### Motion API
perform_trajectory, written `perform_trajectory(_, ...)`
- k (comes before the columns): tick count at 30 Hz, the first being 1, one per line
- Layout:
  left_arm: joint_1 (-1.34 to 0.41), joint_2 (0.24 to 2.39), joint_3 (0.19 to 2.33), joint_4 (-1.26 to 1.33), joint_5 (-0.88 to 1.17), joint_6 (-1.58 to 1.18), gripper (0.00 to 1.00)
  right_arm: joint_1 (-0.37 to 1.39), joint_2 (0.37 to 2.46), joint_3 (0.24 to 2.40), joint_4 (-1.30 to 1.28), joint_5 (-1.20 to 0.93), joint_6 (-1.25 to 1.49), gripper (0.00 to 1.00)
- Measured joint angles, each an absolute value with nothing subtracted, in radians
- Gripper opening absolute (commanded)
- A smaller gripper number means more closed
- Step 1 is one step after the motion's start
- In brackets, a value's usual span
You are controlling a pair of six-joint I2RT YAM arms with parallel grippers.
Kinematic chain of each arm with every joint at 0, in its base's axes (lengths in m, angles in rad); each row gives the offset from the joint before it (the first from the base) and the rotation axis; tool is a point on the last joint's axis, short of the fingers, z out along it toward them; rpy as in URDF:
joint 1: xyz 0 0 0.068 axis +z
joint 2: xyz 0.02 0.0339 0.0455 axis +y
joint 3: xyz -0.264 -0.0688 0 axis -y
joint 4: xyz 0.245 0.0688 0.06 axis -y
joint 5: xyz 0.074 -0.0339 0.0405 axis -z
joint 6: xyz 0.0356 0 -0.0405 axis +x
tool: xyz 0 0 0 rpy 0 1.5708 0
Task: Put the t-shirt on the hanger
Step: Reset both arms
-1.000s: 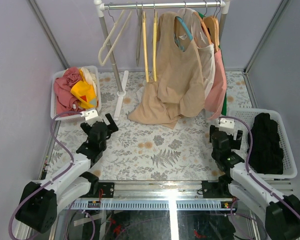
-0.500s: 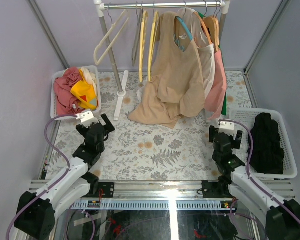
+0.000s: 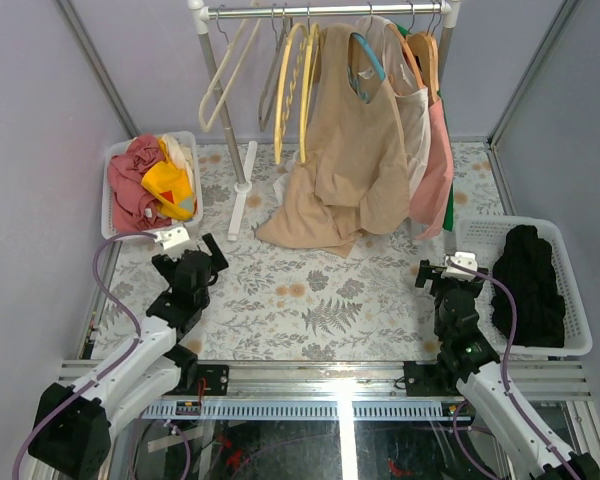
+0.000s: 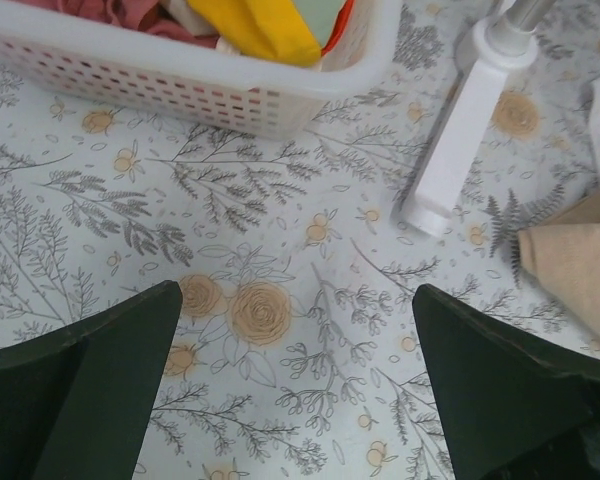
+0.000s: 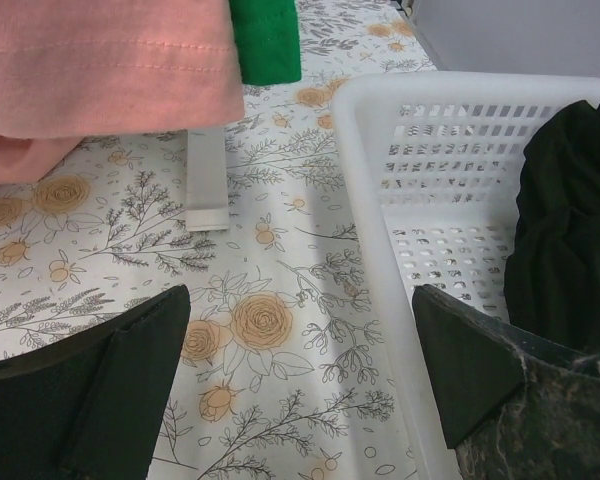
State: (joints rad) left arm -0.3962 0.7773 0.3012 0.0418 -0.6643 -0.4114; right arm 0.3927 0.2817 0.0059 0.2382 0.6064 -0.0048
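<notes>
The tan t-shirt (image 3: 355, 150) hangs from the rail at the back, draped on the light-blue hanger (image 3: 368, 58), with its lower part pooled on the floral table. A corner of the t-shirt (image 4: 580, 265) also shows at the right edge of the left wrist view. My left gripper (image 3: 190, 258) is open low over the table at the left, well short of the shirt; my left gripper (image 4: 295, 300) has only tablecloth between its fingers. My right gripper (image 3: 445, 278) is open at the right, and my right gripper (image 5: 300, 295) holds nothing.
A white basket (image 3: 106, 195) of red and yellow clothes sits at the left; its wall (image 4: 230, 95) fills the top of the left wrist view. Another basket (image 3: 490, 225) with black cloth stands right, its wall (image 5: 430, 200) close by. Yellow hangers (image 3: 300, 90), a salmon top (image 3: 435, 170) and the rack foot (image 3: 242, 195) are behind.
Both grippers have moved only a little. The empty yellow and cream hangers are swinging on the rail. Both grippers stay open.
</notes>
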Motion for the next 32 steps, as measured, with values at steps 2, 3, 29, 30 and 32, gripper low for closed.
perform_trajectory(2, -0.396, 0.792, 0.306, 0.013, -0.672, -0.419, 1.00, 0.393, 0.276, 0.006, 0.230, 0.600, -0.007, 0.99)
perform_trajectory(3, -0.396, 0.793, 0.308, -0.001, -0.676, -0.422, 1.00, 0.393, 0.274, 0.006, 0.228, 0.600, -0.007, 0.99)
perform_trajectory(29, -0.392, 0.665, 0.241, 0.018, -0.524, -0.331, 1.00, 0.393, 0.158, 0.006, 0.162, 0.582, 0.008, 0.99)
perform_trajectory(30, -0.392, 0.662, 0.241, 0.020, -0.519, -0.328, 1.00, 0.393, 0.159, 0.006, 0.162, 0.582, 0.008, 0.99)
perform_trajectory(32, -0.392, 0.656, 0.241, 0.027, -0.511, -0.323, 1.00, 0.393, 0.159, 0.006, 0.162, 0.582, 0.008, 0.99)
